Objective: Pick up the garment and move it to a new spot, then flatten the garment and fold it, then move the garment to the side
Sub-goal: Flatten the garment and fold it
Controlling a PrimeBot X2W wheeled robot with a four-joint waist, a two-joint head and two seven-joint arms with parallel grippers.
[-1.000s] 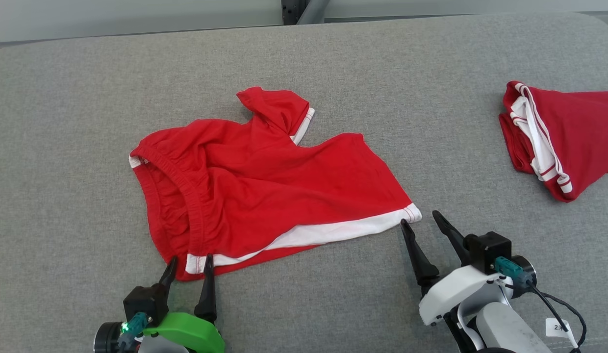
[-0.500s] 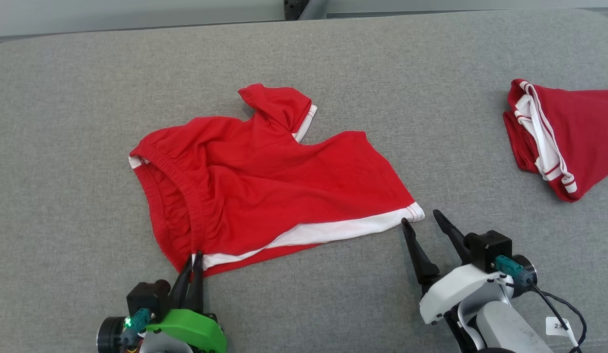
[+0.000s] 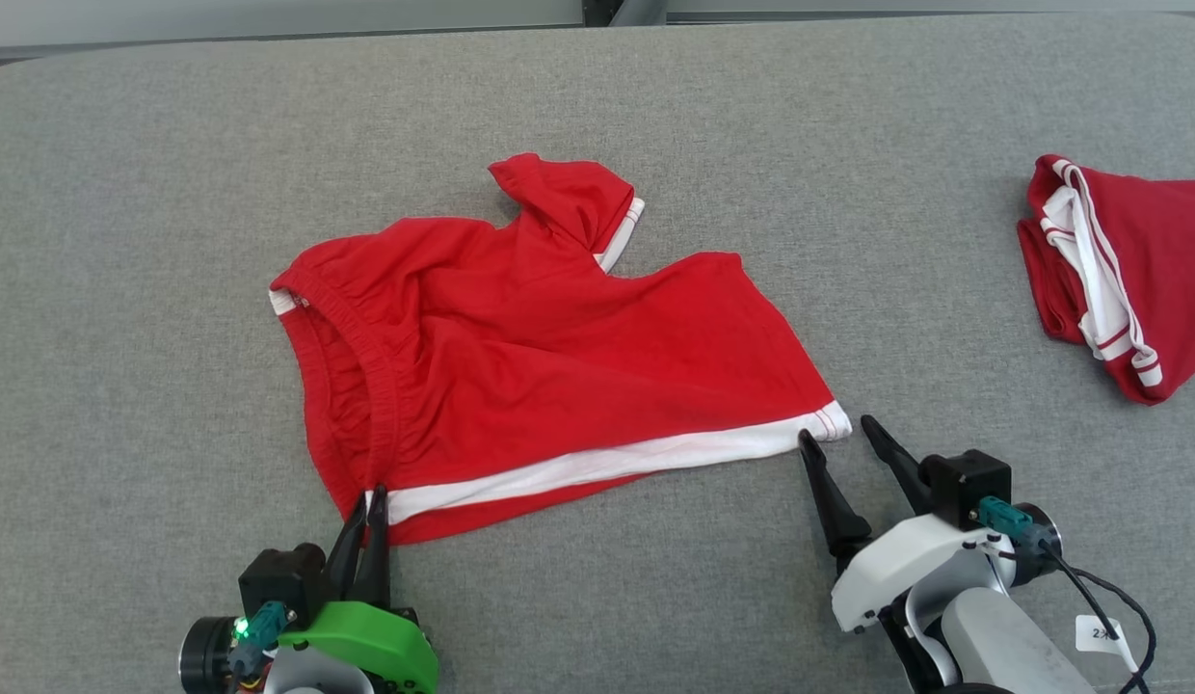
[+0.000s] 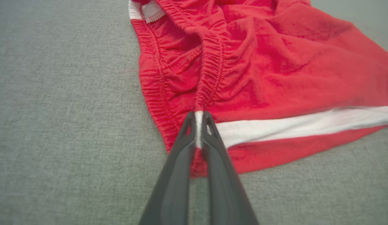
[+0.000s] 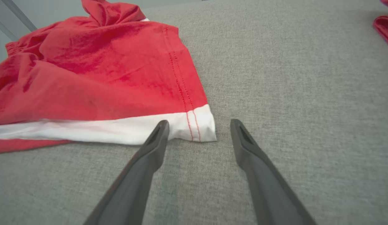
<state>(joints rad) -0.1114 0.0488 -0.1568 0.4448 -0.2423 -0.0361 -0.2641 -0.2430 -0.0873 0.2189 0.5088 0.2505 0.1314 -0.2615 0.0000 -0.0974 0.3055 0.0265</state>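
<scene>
Your left gripper pinches the garment's near-left corner, its 2 fingers pressed together on the white band. The garment lies mid-way across the surface. Your right gripper is spread, the garment's near-right white corner between its fingers, left fingertip touching it.

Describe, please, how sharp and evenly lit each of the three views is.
Head view: even, soft light, no glare, the red garment sharp throughout. Left wrist view: the left gripper blurs toward the bottom edge, the pinched cloth crisp. Right wrist view: the right gripper likewise soft low down, the hem stitching clear.
</scene>
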